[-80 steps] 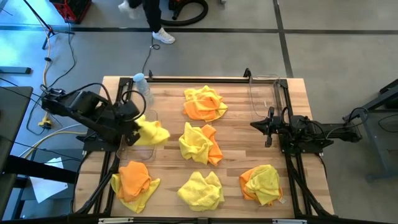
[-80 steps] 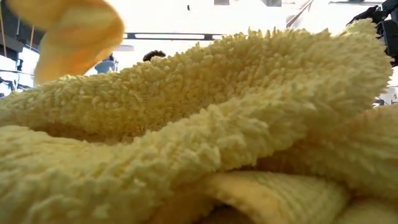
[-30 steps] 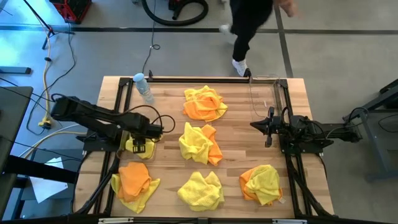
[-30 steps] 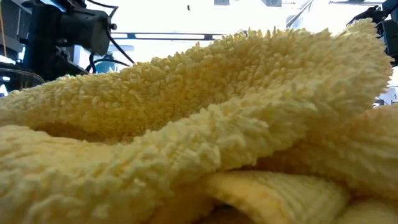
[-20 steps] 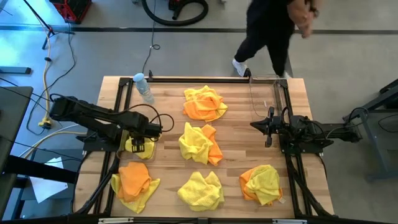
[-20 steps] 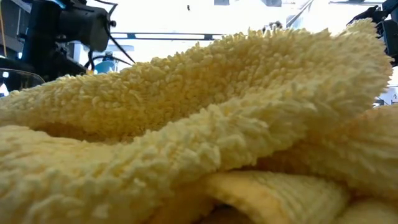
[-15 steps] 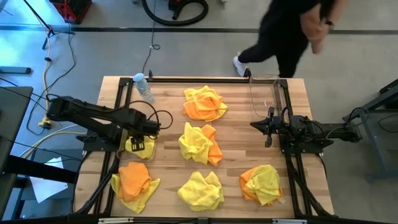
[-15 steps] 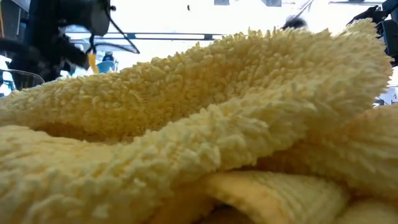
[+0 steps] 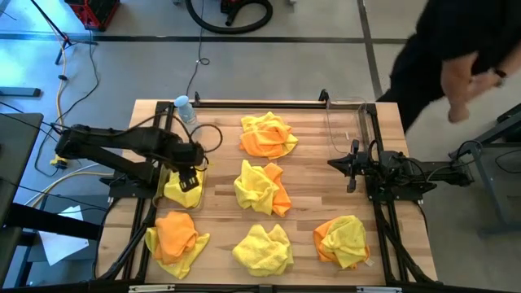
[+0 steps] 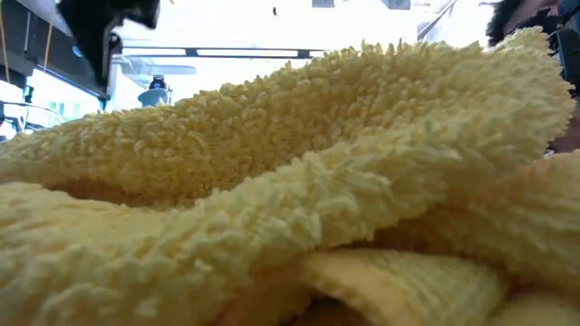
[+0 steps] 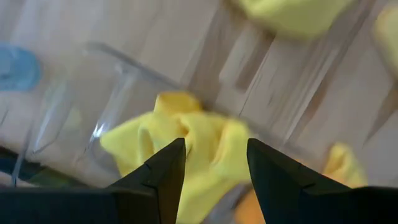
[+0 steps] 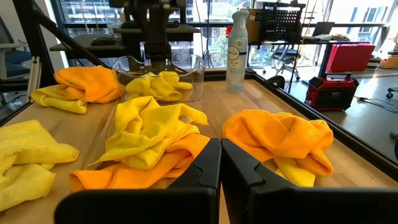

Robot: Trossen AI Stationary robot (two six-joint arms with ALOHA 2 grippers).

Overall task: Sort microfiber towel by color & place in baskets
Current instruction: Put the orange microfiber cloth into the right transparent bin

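Observation:
A yellow microfiber towel [image 9: 175, 192] lies crumpled inside the left clear basket [image 9: 198, 172] at the table's left side. Above it hangs my left gripper [image 9: 189, 177], open and with nothing between its fingers; its wrist view shows the towel [image 11: 199, 143] and the basket's wall [image 11: 112, 99] below. Several yellow-and-orange towel heaps lie on the table: far middle [image 9: 269, 134], centre [image 9: 260, 185], near left [image 9: 175, 240], near middle [image 9: 262, 248], near right [image 9: 343, 240]. The right basket [image 9: 346, 122] stands far right. My right gripper [image 9: 330, 163] waits shut beside it.
A clear bottle with a blue cap [image 9: 187, 110] stands at the far left, just beyond the left basket. A yellow towel [image 10: 299, 199] right in front of the low camera blocks most of that view. A person [image 9: 456, 49] moves past the table's far right corner.
My left gripper has come down over the left basket and opened. The yellow towel now lies in the basket. Behind the table, the person has walked toward the right.

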